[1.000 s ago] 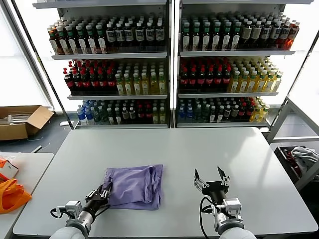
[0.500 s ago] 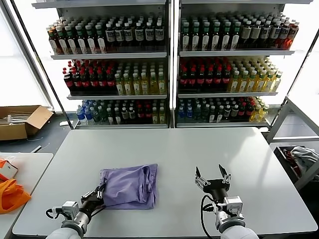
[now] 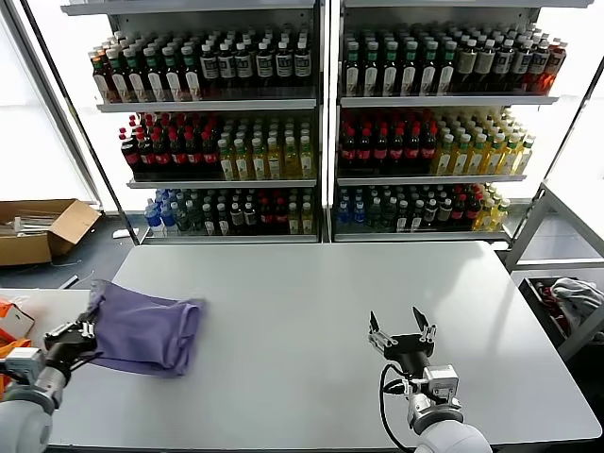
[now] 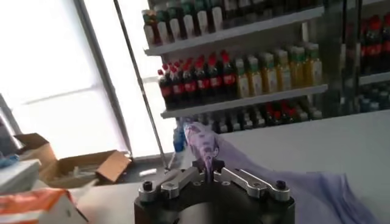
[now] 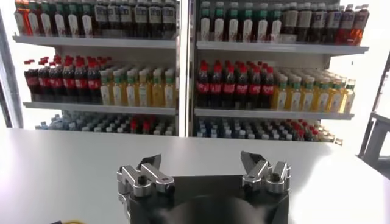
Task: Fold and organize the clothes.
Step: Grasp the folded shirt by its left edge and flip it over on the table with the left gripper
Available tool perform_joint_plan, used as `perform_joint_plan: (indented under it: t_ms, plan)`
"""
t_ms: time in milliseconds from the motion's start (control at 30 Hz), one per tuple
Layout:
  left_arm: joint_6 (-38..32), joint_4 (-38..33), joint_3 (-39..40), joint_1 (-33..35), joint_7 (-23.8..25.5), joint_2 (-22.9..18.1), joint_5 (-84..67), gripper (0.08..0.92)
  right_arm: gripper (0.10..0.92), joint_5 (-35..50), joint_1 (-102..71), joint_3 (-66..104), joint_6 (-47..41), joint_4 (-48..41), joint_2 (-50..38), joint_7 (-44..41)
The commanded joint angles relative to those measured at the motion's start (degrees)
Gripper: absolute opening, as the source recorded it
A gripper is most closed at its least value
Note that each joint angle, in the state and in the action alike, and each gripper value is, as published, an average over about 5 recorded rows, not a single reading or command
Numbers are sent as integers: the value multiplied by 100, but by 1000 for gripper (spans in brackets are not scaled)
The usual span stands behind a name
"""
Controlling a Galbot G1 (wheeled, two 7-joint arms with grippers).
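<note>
The folded lavender T-shirt (image 3: pixel 143 329) is held up by its left side over the left edge of the grey table (image 3: pixel 311 311), partly overhanging toward the side table. My left gripper (image 3: pixel 77 334) is shut on the shirt's near left edge; in the left wrist view the fabric (image 4: pixel 204 146) rises from between the closed jaws of the gripper (image 4: pixel 209 175). My right gripper (image 3: pixel 401 330) is open and empty, held above the table's front right; it also shows in the right wrist view (image 5: pixel 204 173) with jaws wide apart.
A bright orange bag (image 3: pixel 9 349) and a small side table (image 3: pixel 42 311) stand at the left. A cardboard box (image 3: pixel 38 229) is on the floor behind. Drink shelves (image 3: pixel 321 123) fill the back. A bin with cloth (image 3: pixel 566 302) is at the right.
My left gripper has lifted the shirt from the front middle of the table to its left edge. The right gripper has stayed in place.
</note>
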Motion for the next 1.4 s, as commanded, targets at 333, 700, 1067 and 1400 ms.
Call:
perform_joint_plan:
  t_ms: [333, 700, 1067, 1400]
  plan:
    - [207, -1063, 1693, -247, -194, -99, -252, 118, 823, -118, -321, 181, 3, 29, 149, 8]
    - [622, -980, 4702, -1051, -896, -1922, 363, 118, 823, -477, -754, 499, -30, 141, 604, 9]
    - [656, 233, 5467, -1852, -989, -2646, 432, 118, 823, -635, -834, 546, -141, 214, 719, -34]
    - [334, 20, 5075, -1892, -923, -2700, -760, 305, 823, 149, -356, 209, -148, -177, 632, 74]
